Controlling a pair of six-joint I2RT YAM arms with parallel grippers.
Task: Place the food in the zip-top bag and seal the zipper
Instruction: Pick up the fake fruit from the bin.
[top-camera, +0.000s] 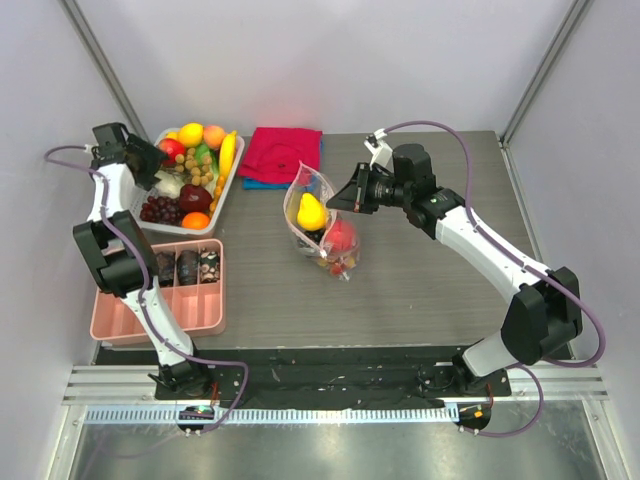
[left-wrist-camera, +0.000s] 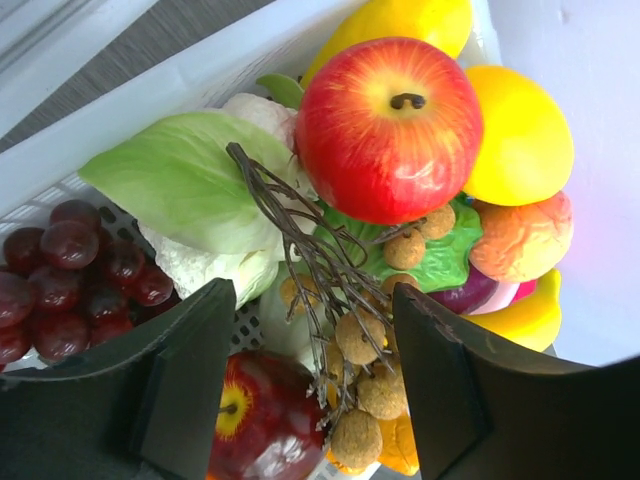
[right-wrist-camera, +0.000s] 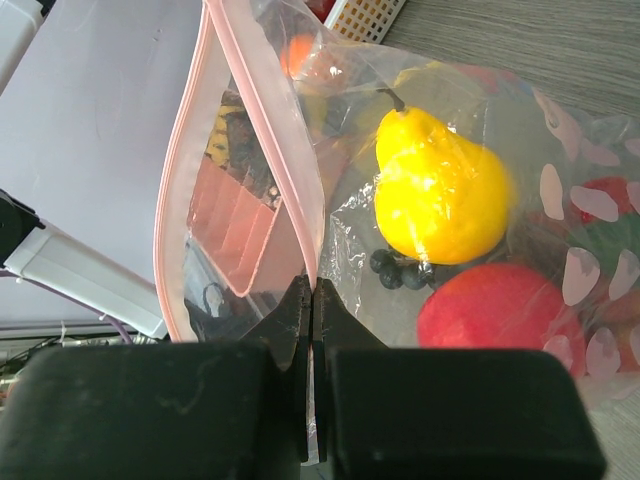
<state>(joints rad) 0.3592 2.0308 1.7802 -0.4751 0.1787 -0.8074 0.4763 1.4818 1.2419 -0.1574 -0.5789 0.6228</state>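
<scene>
The zip-top bag (top-camera: 322, 236) stands mid-table with its mouth open and up. It holds a yellow pear (right-wrist-camera: 440, 185), a red fruit (right-wrist-camera: 490, 312) and small dark berries (right-wrist-camera: 400, 272). My right gripper (right-wrist-camera: 312, 300) is shut on the bag's pink zipper (right-wrist-camera: 262, 125) strip and holds that edge up; it also shows in the top view (top-camera: 333, 198). My left gripper (left-wrist-camera: 315, 385) is open over the white basket (top-camera: 231, 180) of food. A brown berry cluster (left-wrist-camera: 372, 385) lies between its fingers, with a red apple (left-wrist-camera: 390, 130) beyond and a dark red apple (left-wrist-camera: 262, 420) below.
The basket also holds a lemon (left-wrist-camera: 520, 135), a green leaf (left-wrist-camera: 185, 180) and purple grapes (left-wrist-camera: 70, 275). A pink compartment tray (top-camera: 150, 318) sits near the left arm. A red folded cloth (top-camera: 285, 152) lies behind the bag.
</scene>
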